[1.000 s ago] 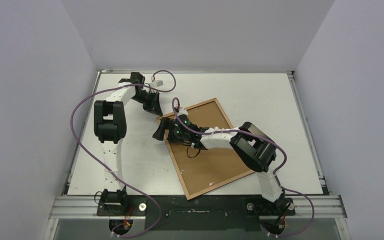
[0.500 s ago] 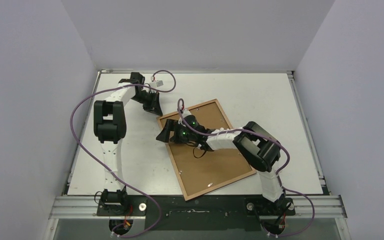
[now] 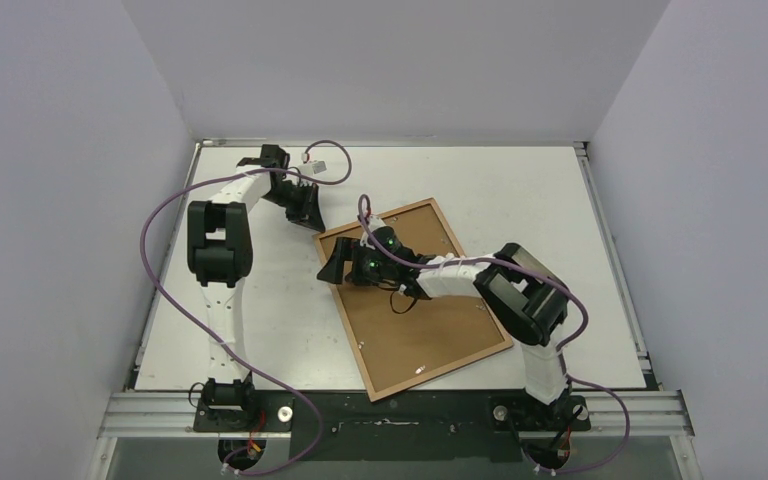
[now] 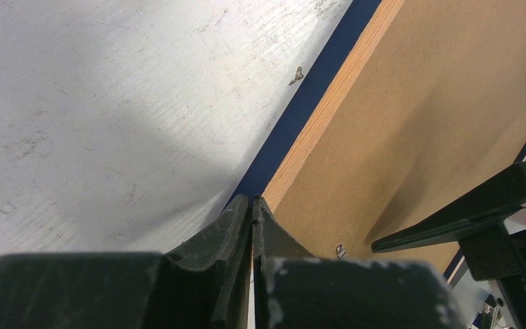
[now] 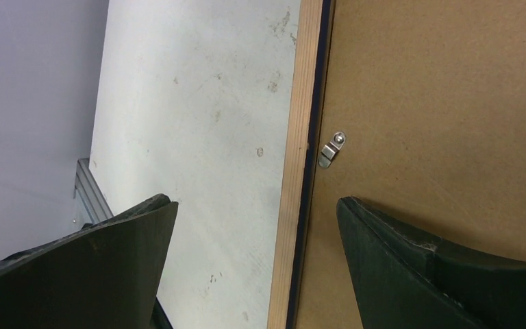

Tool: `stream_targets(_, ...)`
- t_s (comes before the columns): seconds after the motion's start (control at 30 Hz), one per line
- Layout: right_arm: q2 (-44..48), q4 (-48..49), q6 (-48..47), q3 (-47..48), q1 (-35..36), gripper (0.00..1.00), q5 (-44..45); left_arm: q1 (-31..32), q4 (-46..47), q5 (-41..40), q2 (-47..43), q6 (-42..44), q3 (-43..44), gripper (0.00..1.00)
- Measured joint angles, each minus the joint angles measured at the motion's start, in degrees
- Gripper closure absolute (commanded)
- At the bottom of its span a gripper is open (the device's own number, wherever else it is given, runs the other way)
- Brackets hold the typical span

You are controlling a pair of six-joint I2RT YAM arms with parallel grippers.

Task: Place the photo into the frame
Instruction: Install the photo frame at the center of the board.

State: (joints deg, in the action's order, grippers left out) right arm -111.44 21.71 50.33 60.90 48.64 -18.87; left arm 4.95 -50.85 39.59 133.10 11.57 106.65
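Since the earlier frame the right arm's elbow had shifted slightly to the right and its wrist had edged a little to the right too; the left arm had not changed. The right arm reached from the near right across the table [image 3: 290,330], its forearm passing low over the backing board [image 3: 430,320]. The right gripper [image 3: 332,265] stood wide open and held nothing, straddling the frame's left edge, one finger over the bare table and the other over the board. The left arm ran up the left side, then bent right toward the frame. The left gripper [image 3: 310,212] was fully closed, with nothing seen between its fingers. Its tip sat at the frame's far-left corner; contact could not be confirmed. The frame [image 3: 351,330] lay flat at the middle of the table, wood-brown side up, a dark blue band showing along its edge. Its long axis ran near to far, the far end leaning left. The board lay within the frame. A small metal clip [image 5: 330,149] sat on the board just inside the left edge, between the right gripper's fingers. Purple cables [image 3: 160,270] looped beside both arms.
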Motion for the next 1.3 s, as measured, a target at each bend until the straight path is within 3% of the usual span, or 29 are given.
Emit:
stream_targets(0.4,-5.7,-6.5,-1.6,9.4,2.4,0.08,3.4,0.0,0.0,0.0,0.0,-0.5,0.0,0.98)
stream_targets(1.3,-7.1,-6.5,3.4,11.1,2.7,0.07,5.3,-0.2,6.7,-0.5,-3.8,-1.0,-6.7,1.0)
